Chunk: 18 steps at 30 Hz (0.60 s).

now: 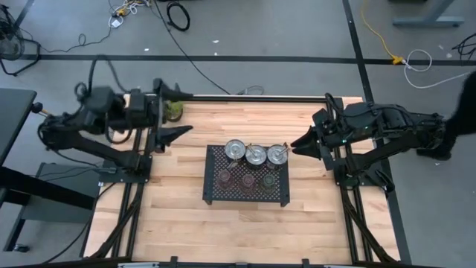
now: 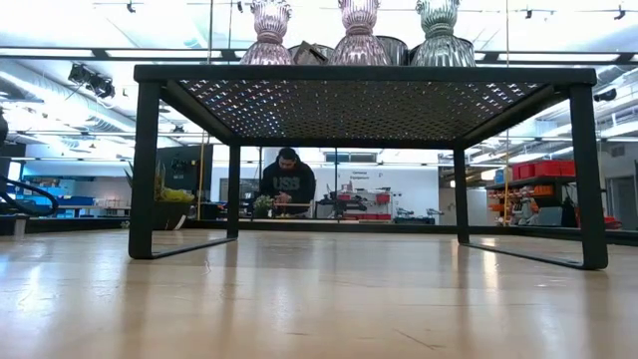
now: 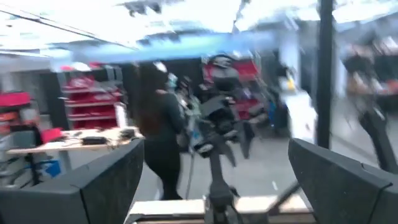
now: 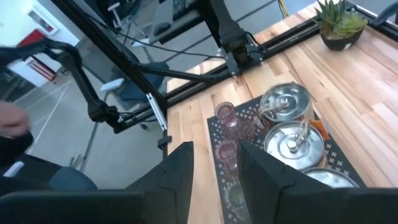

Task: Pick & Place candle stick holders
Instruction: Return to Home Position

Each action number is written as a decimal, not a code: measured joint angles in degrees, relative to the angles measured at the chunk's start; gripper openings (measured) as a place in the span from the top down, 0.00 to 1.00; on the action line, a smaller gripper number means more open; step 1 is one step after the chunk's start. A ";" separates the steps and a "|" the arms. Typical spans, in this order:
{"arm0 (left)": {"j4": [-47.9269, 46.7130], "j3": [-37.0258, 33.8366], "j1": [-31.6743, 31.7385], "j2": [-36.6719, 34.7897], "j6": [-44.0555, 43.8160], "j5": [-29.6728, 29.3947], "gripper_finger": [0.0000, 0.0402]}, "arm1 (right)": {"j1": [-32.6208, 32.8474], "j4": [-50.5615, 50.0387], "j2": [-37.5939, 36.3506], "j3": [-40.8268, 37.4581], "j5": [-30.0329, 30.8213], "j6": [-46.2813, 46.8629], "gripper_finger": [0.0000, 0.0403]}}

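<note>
With three shiny silver metal cups [image 1: 256, 154] and three tinted glass holders [image 1: 246, 179] on the black mesh shelf [image 1: 210, 195] between the left end effector [image 3: 216, 155] and right end effector [image 4: 216, 155], the left spread, the right part open, both empty, only a clear retreat home seems left.

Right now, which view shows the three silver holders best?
The high view: all three silver holders show whole, in a row on the black tray. Right wrist view crops one; low view shows slivers behind the glass holders; left wrist view shows none.
</note>
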 joint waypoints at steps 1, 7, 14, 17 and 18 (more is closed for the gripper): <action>3.51 -5.08 -0.35 -2.80 -0.87 -1.61 0.01 | 0.00 0.41 0.00 0.00 0.00 0.00 0.69; -0.25 -23.97 -1.13 -16.73 -5.89 -2.15 0.01 | 0.00 1.62 0.00 0.00 0.00 0.00 0.69; 1.30 -43.98 -1.08 -32.73 -13.86 -20.50 0.01 | -0.02 1.48 0.00 0.00 0.01 0.00 0.69; 2.95 -51.54 -1.08 -37.65 -17.42 -23.24 0.01 | -0.02 0.76 -0.15 0.00 -0.02 0.00 0.69; 2.86 -53.87 -1.08 -38.88 -18.33 -23.06 0.01 | -0.02 0.84 -0.25 0.00 -0.21 0.00 0.69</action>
